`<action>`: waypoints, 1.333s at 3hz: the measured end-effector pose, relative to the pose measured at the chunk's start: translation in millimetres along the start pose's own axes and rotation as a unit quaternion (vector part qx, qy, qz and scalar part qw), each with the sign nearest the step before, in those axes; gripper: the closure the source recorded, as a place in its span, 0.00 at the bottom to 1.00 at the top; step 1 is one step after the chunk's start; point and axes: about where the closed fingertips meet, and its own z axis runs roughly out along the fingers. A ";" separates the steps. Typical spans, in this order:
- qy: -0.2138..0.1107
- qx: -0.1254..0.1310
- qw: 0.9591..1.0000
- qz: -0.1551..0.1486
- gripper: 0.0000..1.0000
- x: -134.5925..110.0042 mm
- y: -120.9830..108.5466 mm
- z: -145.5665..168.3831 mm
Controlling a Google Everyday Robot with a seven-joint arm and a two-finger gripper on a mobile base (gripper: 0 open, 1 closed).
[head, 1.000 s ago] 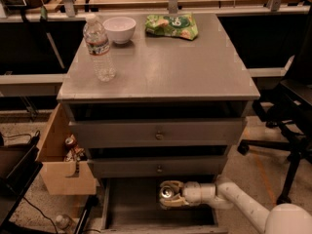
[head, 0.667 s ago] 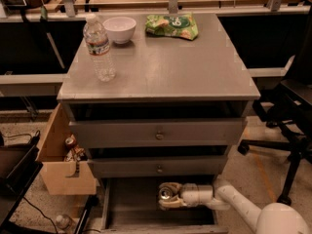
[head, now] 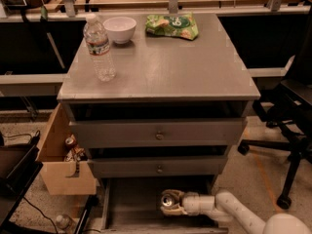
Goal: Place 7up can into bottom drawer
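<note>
The 7up can [head: 169, 199] shows as a silver top with a pull tab, held low inside the open bottom drawer [head: 131, 204], a wide shallow grey tray under the two knobbed drawers. My gripper [head: 171, 203] reaches in from the right on a white arm [head: 234, 213] and is shut on the can. The can's sides are mostly hidden by the fingers. I cannot tell whether the can touches the drawer floor.
The grey cabinet top [head: 161, 57] holds a clear water bottle [head: 99, 48], a white bowl [head: 120, 29] and a green snack bag [head: 172, 25]. A cardboard box [head: 63, 160] with a reddish can [head: 70, 141] stands at the left. An office chair [head: 292, 130] stands at the right.
The gripper with the can has shifted slightly down within the bottom drawer. Nothing else has moved.
</note>
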 end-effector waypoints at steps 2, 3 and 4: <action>0.009 0.054 0.998 0.010 1.00 24.0 -9.2 -2.0; 0.013 0.057 0.998 0.011 1.00 27.6 -18.5 -0.8; 0.018 0.045 0.999 0.010 1.00 30.1 -23.2 4.0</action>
